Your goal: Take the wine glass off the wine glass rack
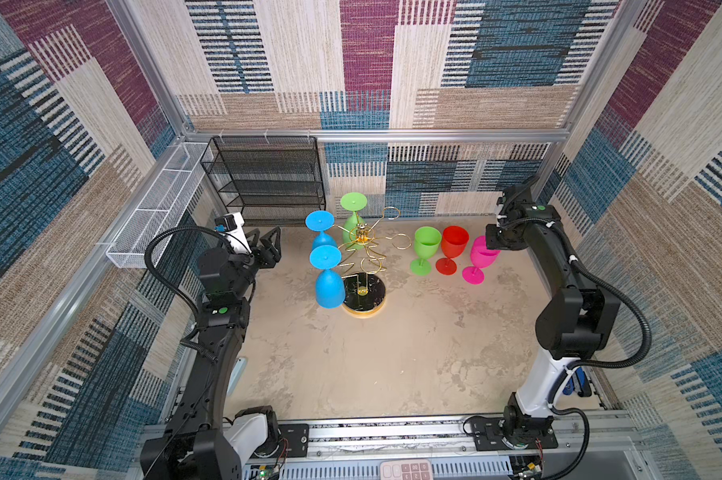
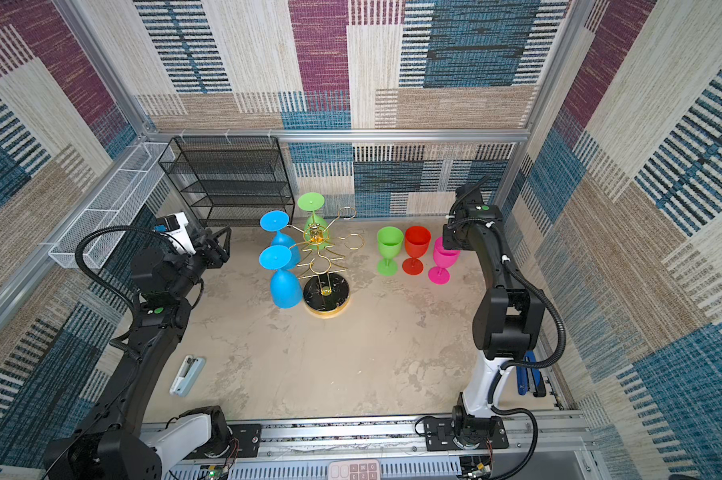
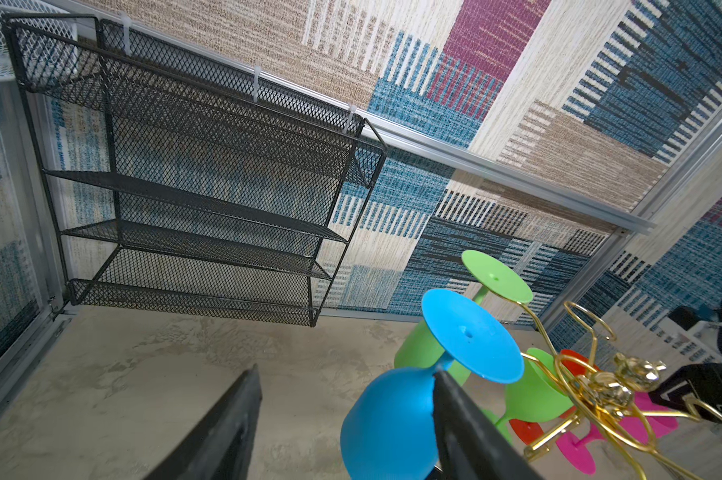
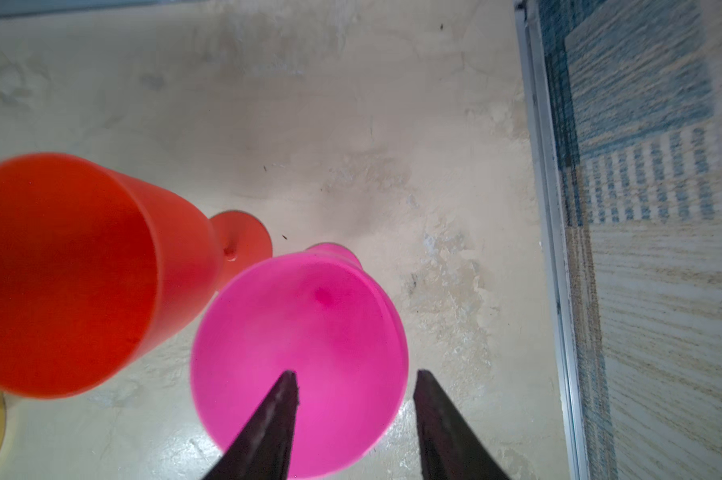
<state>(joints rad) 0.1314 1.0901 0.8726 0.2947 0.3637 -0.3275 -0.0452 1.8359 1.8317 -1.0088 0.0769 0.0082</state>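
The wine glass rack, a gold wire stand on a round black base, is at the table's middle back. Two blue wine glasses and a green one hang from it upside down. My left gripper is open to the left of the rack and touches nothing; the left wrist view shows the blue glass just beyond its fingers. My right gripper is open over the upright pink glass, one finger above the bowl and one outside the rim.
An upright green glass and red glass stand beside the pink glass, right of the rack. A black mesh shelf and a white mesh basket line the back left. A small pale device lies front left.
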